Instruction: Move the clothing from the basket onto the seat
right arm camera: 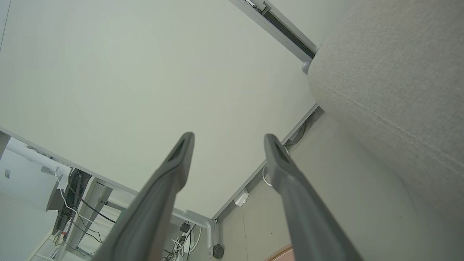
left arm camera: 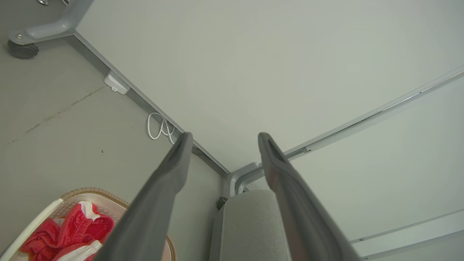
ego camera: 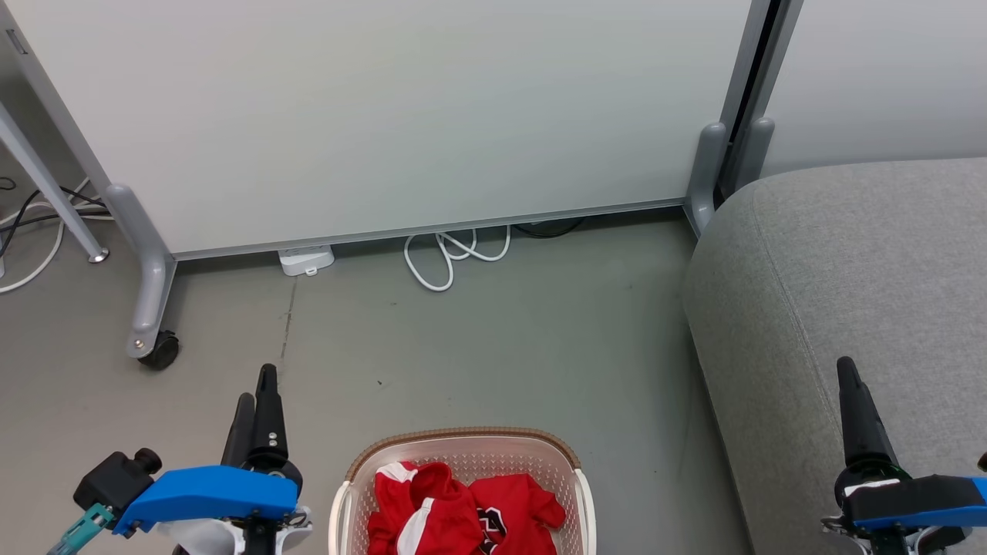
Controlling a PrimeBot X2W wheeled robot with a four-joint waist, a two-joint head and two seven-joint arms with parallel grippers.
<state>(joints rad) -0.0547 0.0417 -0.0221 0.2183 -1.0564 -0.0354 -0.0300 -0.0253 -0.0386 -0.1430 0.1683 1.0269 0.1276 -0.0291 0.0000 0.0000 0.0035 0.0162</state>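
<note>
Two arms flank the basket (ego camera: pixel 463 436). The risk, as I judge it: a finger hooking the perforated wall, or snagging the whole heap, would drag the basket along. Left gripper (left arm camera: pixel 223 138) and right gripper (right arm camera: pixel 227 139) point forward, jaws apart, holding nothing. The clothing (ego camera: pixel 432 509) lies in the basket, perhaps two pieces. The seat (ego camera: pixel 848 254) stands to my right.

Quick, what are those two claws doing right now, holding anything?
Left gripper: open, holding nothing.
Right gripper: open, holding nothing.
</note>
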